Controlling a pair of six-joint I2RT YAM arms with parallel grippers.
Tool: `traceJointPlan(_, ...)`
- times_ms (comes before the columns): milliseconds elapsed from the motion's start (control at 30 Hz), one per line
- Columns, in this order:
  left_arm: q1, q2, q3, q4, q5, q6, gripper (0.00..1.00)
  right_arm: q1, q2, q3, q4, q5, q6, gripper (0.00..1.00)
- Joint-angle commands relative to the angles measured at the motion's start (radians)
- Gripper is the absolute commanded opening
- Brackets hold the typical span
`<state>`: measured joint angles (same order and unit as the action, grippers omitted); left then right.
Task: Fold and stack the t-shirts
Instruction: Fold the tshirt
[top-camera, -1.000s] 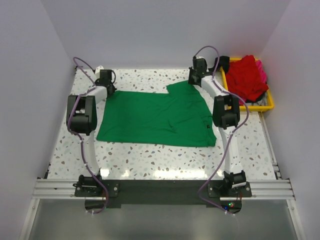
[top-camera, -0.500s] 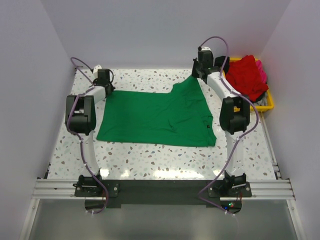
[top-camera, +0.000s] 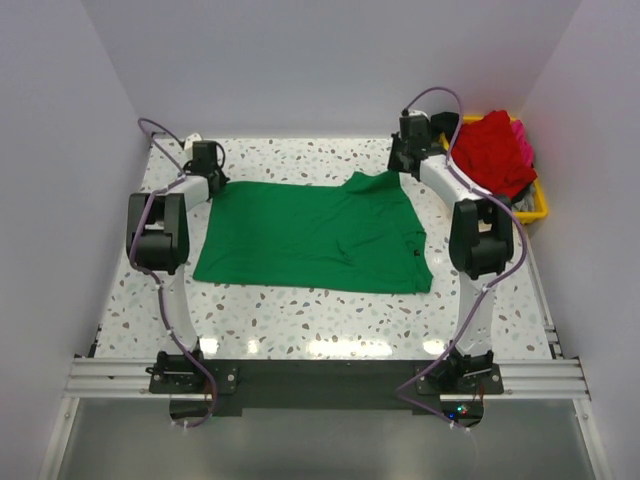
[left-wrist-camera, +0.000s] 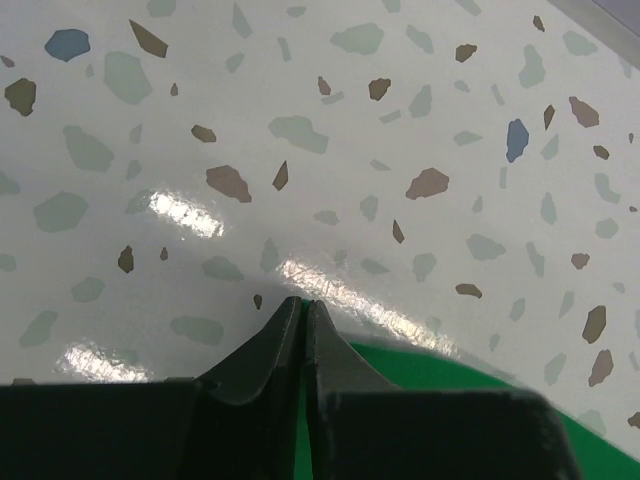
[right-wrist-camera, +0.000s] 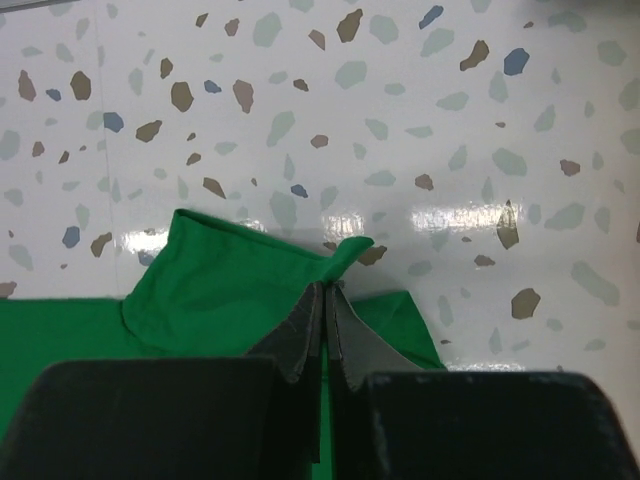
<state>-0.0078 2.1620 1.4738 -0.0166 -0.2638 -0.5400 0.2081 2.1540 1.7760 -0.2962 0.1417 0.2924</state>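
Green t-shirt (top-camera: 310, 235): flat mid-counter (top-camera: 300, 320), long axis left to right, bare counter along its near edge. Left gripper (left-wrist-camera: 303, 303) pinches its far left corner; right gripper (right-wrist-camera: 327, 288) is clamped on the far right corner (cloth peaked). Red t-shirt (top-camera: 490, 150): heaped in the tray (top-camera: 538, 208).

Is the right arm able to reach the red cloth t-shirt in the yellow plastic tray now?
Probably not yet. The red cloth t-shirt lies close beside the right gripper with nothing in the way, but that gripper is shut on the bright green t-shirt, so it must release first.
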Motion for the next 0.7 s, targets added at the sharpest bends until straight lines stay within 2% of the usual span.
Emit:
traceJointPlan(0,0.008,-0.097,-0.026,0.056,-0.005,-0.023,0.09,-0.006,-0.132,-0.032,0.052,0.027,0.031,0.00)
traceJointPlan(500,0.031,-0.249,-0.151,0.018,-0.040,-0.067,0.09,-0.004,-0.443,-0.429,0.089,-0.001,0.158,0.00)
traceJointPlan(667,0.031,-0.284,-0.191,-0.074,-0.072,-0.110,0.08,-0.006,-0.558,-0.601,0.124,-0.014,0.232,0.00)
